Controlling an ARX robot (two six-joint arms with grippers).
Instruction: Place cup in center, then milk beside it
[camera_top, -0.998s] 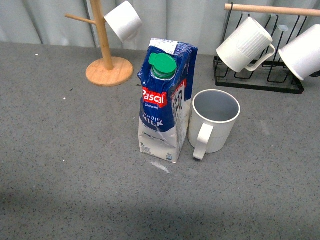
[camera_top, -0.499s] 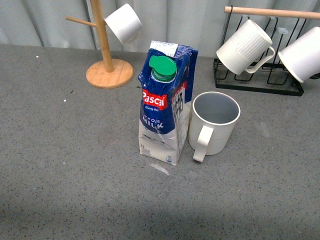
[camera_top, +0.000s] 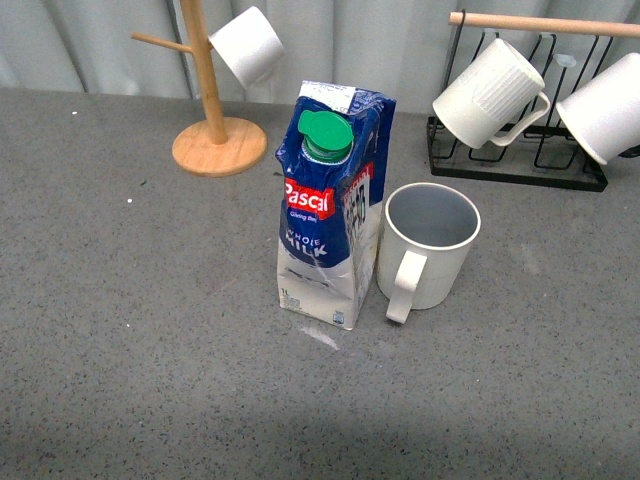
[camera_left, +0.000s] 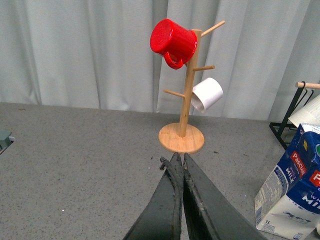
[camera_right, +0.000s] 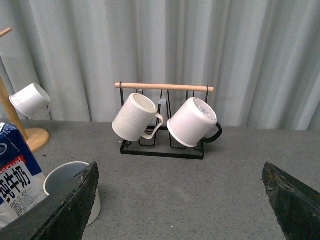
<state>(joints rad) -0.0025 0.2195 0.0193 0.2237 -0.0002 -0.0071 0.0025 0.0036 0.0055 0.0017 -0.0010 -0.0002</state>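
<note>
1. The cup (camera_top: 429, 243) stands upright mid-table, handle toward the camera; hard, rigid, breakable. Best gripped by its rim or handle.
2. The milk carton (camera_top: 331, 215) stands just beside it; dented sides suggest soft walls.
3. Left gripper (camera_left: 178, 162) fingers together; right gripper (camera_right: 180, 200) fingers wide apart, both empty.

Black, scuffed claw (camera_left: 181, 165) fingers

The grey speckled table (camera_top: 120, 300) carries the milk (camera_top: 330, 220), the cup (camera_top: 428, 245) just beside it, a wooden mug tree (camera_top: 215, 140) and a black rack (camera_top: 515, 165).
</note>
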